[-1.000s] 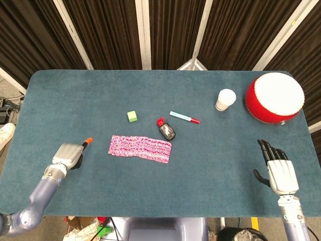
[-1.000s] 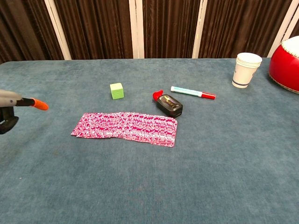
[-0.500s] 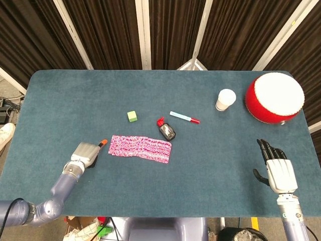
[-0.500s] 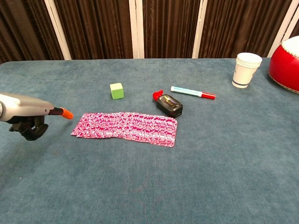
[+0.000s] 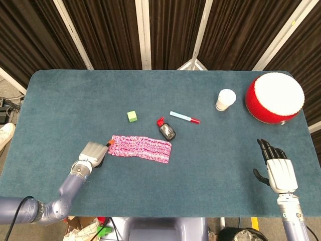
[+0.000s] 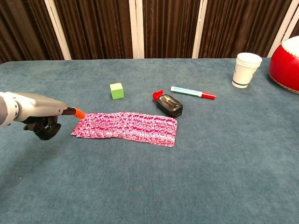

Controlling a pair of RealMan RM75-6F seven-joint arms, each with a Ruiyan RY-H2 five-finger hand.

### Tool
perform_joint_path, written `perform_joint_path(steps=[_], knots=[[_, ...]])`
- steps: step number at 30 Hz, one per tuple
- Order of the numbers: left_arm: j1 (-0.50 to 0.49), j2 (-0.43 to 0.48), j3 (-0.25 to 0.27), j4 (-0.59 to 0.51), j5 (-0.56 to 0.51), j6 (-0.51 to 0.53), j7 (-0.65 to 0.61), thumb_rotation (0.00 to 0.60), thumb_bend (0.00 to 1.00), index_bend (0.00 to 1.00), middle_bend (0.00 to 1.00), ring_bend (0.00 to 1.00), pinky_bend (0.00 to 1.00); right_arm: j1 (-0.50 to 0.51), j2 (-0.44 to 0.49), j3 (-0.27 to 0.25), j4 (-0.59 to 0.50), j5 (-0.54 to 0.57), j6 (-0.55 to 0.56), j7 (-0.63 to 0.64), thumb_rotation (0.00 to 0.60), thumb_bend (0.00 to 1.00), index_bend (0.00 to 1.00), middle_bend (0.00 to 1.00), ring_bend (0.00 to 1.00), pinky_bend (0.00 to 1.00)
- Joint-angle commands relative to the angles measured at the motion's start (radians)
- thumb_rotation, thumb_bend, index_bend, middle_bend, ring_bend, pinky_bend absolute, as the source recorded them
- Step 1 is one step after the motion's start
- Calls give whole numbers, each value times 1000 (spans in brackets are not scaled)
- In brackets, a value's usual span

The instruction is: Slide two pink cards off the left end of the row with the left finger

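A row of overlapping pink patterned cards (image 5: 140, 148) (image 6: 126, 127) lies flat near the table's middle. My left hand (image 5: 93, 153) (image 6: 38, 113) is just left of the row, other fingers curled under, one finger stretched out. Its orange fingertip (image 5: 109, 143) (image 6: 78, 113) sits at the row's upper left corner; whether it touches the cards I cannot tell. My right hand (image 5: 279, 171) hovers far right near the front edge, fingers straight and apart, holding nothing. It appears only in the head view.
Behind the cards stand a green cube (image 5: 132, 116) (image 6: 117, 90), a black bottle with a red cap (image 5: 166, 130) (image 6: 168, 103) and a marker (image 5: 184, 117) (image 6: 192, 92). A white paper cup (image 5: 225, 99) (image 6: 245, 69) and a red drum (image 5: 274, 97) (image 6: 285, 64) sit at the back right.
My left hand has travelled right across the table, bringing its orange fingertip from well left of the row to the row's left end. The cards and right hand have not moved.
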Motion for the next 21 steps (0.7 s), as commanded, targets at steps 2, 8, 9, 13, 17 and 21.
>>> perform_joint_path(steps=[2,8,9,13,17,21], knots=[[-20,-13,5,-3,-18,5,13,600,993,63,824,798,696,-1,0,-1,0,0,1,1,600,285,14,150,228,238],[-47,-24,12,-9,-51,22,29,600,993,63,824,798,696,-2,1,1,0,0,5,5,600,284,14,150,228,238],[-51,-27,13,-9,-55,25,30,600,993,63,824,798,696,-2,2,1,0,0,5,7,600,284,14,150,228,238],[-63,-35,20,0,-74,15,31,600,993,62,824,798,696,-2,3,1,0,-1,6,9,600,284,14,150,228,238],[-71,-41,26,10,-85,12,27,600,993,62,824,798,696,-2,4,2,-1,1,7,12,600,284,14,150,228,238],[-79,-45,38,19,-99,10,31,600,994,62,824,798,697,-2,5,2,1,2,6,14,600,284,14,150,228,238]])
